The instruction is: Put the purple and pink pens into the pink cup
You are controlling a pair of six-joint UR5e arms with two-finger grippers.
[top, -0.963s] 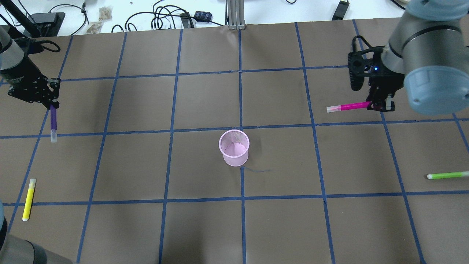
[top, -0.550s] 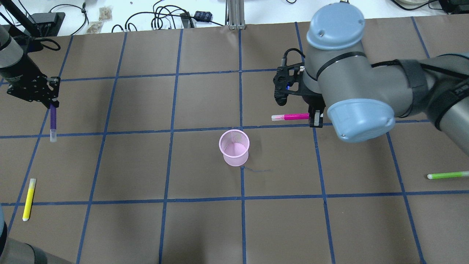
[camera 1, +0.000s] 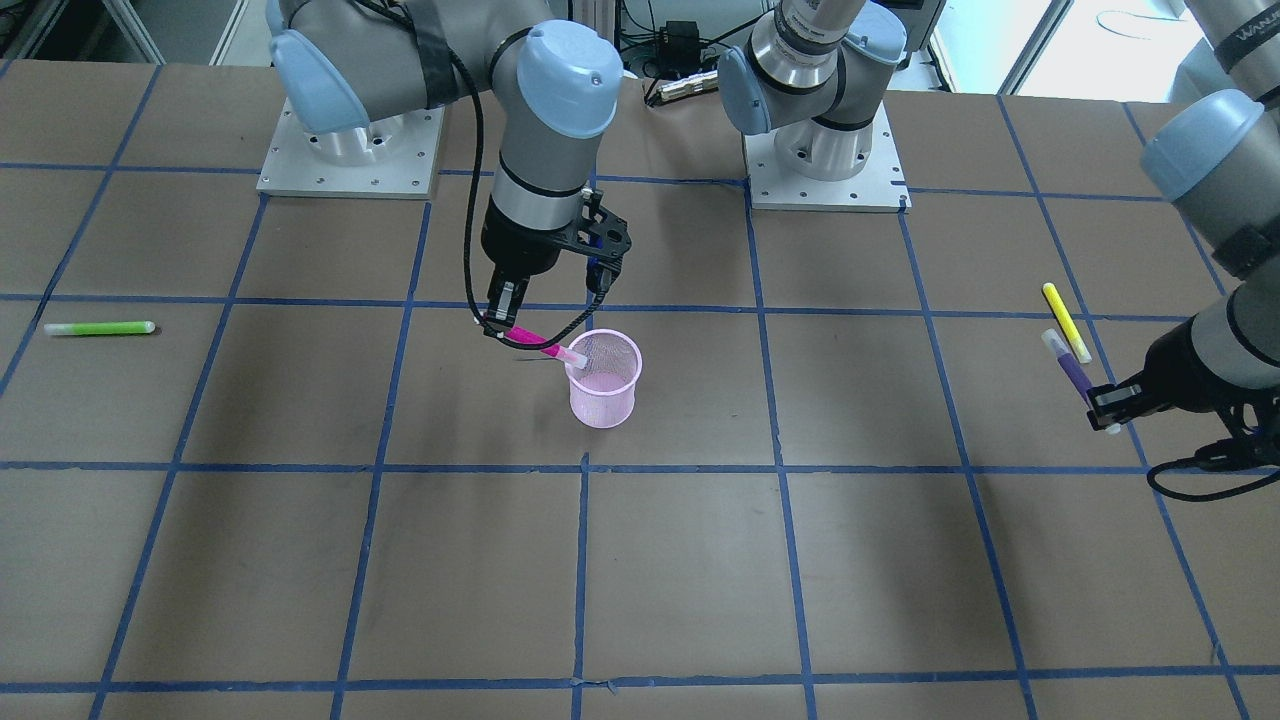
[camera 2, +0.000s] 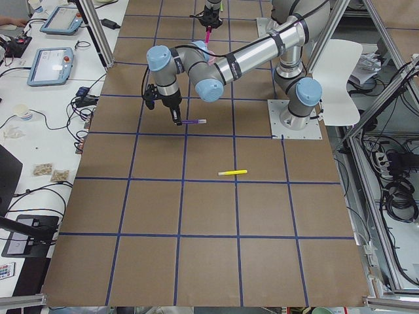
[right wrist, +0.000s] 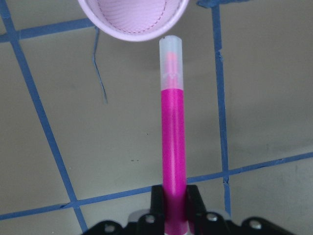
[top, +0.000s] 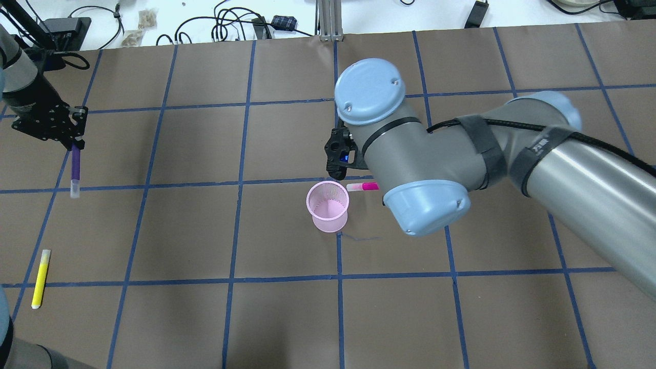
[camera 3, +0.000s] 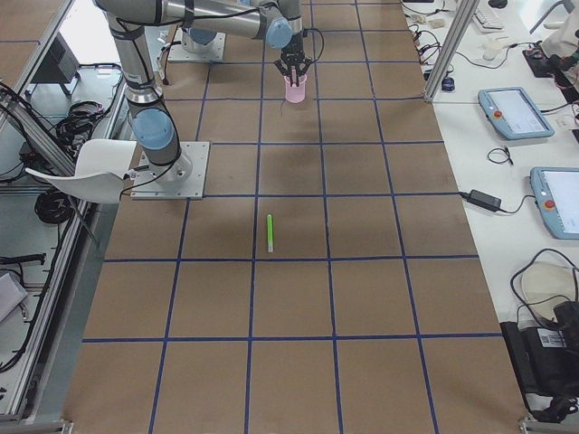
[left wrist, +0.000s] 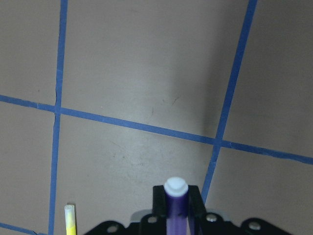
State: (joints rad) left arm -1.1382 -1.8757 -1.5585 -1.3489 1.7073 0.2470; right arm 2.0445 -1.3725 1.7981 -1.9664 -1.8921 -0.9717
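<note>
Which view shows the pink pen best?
Right wrist-mounted: the pink pen fills the frame, held in the jaws, clear cap near the pink cup's rim. Front-facing shows it small and tilted; overhead hides most under the arm; side views show a speck.

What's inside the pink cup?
Nothing shows inside the pink mesh cup; its floor looks bare. The pink pen only reaches the rim. Overhead, the near inner wall is hidden.

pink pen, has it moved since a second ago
Yes. In the overhead view the pink pen has moved left and slightly down, ending just right of the fixed pink cup.
</note>
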